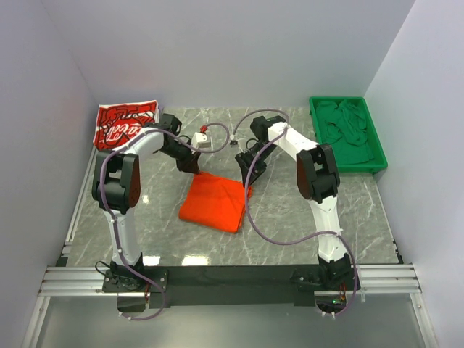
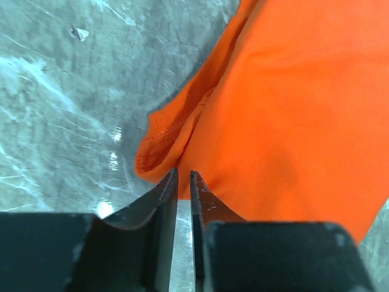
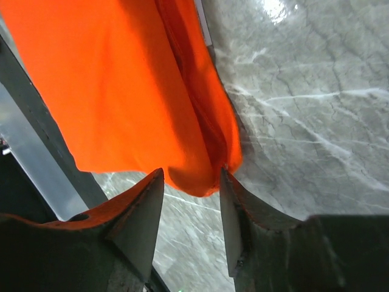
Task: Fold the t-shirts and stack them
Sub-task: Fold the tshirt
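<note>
The orange t-shirt (image 1: 214,203) lies folded in the middle of the table. At its far left corner, my left gripper (image 1: 190,167) has its jaws almost together, and the tips (image 2: 184,175) are just over the hemmed edge of the orange t-shirt (image 2: 285,103). My right gripper (image 1: 246,174) is at the far right corner. It stands open (image 3: 192,171), with the rounded fold of the orange t-shirt (image 3: 121,91) between its fingertips. The red t-shirt with white script (image 1: 127,123) lies folded at the back left corner.
A green tray (image 1: 377,156) holding green cloth stands at the back right against the wall. The right arm's purple cable (image 1: 279,238) loops over the grey marble table (image 1: 348,210) beside the orange shirt. White walls close in the left, back and right.
</note>
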You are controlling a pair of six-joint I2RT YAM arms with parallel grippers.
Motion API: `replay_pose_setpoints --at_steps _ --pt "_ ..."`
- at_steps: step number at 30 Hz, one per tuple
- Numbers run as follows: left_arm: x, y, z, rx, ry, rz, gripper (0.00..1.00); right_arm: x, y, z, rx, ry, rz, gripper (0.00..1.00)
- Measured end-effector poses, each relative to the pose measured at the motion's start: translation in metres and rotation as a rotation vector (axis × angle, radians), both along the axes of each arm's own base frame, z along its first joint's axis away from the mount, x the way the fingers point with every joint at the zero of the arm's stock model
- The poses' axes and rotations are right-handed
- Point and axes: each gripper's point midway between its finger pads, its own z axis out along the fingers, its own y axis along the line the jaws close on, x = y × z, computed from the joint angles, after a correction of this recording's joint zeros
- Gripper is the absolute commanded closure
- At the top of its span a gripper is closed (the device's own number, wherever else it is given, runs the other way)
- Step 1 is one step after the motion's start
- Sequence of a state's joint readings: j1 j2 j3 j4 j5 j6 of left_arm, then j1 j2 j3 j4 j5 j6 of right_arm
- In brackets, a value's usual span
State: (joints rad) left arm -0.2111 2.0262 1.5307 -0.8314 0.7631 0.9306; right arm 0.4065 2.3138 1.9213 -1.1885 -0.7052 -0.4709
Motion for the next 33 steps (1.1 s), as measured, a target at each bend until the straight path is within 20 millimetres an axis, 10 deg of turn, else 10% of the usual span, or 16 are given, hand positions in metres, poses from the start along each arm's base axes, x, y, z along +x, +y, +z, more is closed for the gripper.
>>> replay_pose_setpoints --at_steps 6,12,28,33 --pt "0.0 0.0 0.001 0.001 -0.005 -0.008 0.89 -0.002 -0.003 -0.002 -0.009 -0.002 0.02 0.67" --pt "-0.004 0.002 0.0 0.007 -0.003 -0.032 0.62 -0.002 -0.006 -0.011 -0.036 -0.007 0.034 1.0" --pt "-0.005 -0.009 -0.004 0.02 -0.032 -0.065 0.84 -0.006 -0.006 -0.033 -0.166 -0.039 0.081 1.0" --pt "-0.006 -0.008 -0.005 0.029 -0.041 -0.081 0.66 -0.006 -0.006 -0.033 -0.185 -0.045 0.08 1.0"
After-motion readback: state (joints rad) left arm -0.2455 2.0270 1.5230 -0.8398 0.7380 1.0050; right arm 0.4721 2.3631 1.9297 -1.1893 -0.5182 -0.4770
